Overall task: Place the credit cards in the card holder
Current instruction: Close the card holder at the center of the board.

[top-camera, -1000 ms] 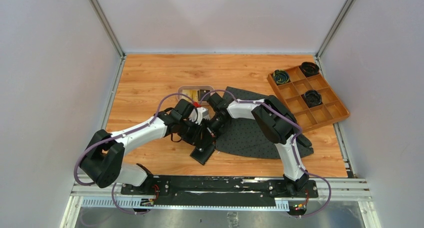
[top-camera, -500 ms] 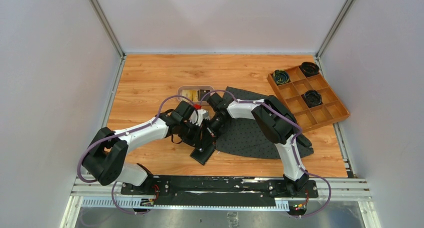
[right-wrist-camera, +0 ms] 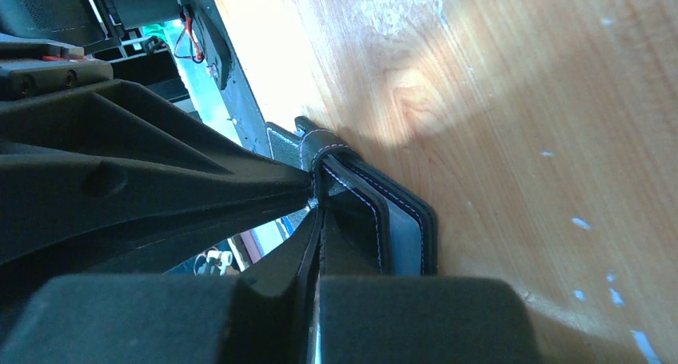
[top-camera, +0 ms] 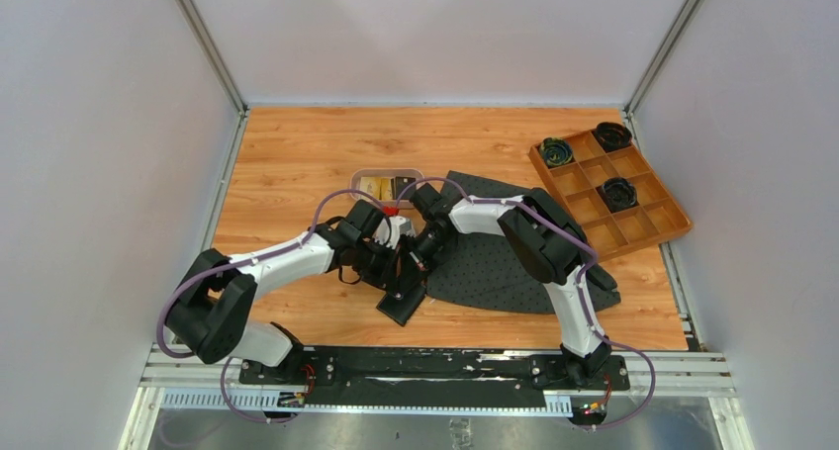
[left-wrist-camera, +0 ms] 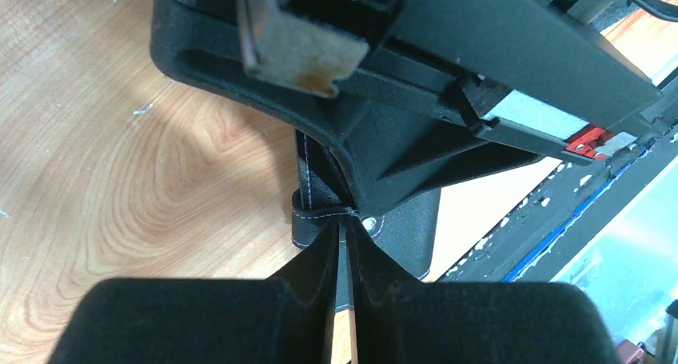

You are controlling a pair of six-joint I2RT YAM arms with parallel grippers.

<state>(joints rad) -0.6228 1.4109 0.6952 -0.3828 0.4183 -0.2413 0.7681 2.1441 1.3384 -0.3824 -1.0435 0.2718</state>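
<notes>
Your left pincer [left-wrist-camera: 341, 250] is pressed together on a thin black flap of the card holder [left-wrist-camera: 318, 190], with only a sliver of light showing between the fingers. Your right pincer [right-wrist-camera: 317, 220] is clamped the same way on the holder's folded edge, and the two meet almost tip to tip.

The card holder is black and leather-like, with pale purple stitching along its borders. A narrow tab loops over the top, with a small silver snap stud beside it (clearest from the left wrist). From above it sits on the wooden tabletop [top-camera: 287, 153] just off the near-left edge of the dark mat [top-camera: 495, 262], angled toward the arm bases.

The credit cards [top-camera: 377, 186], gold and dark, lie in the shallow tray [top-camera: 386, 171] just beyond the pincers.
</notes>
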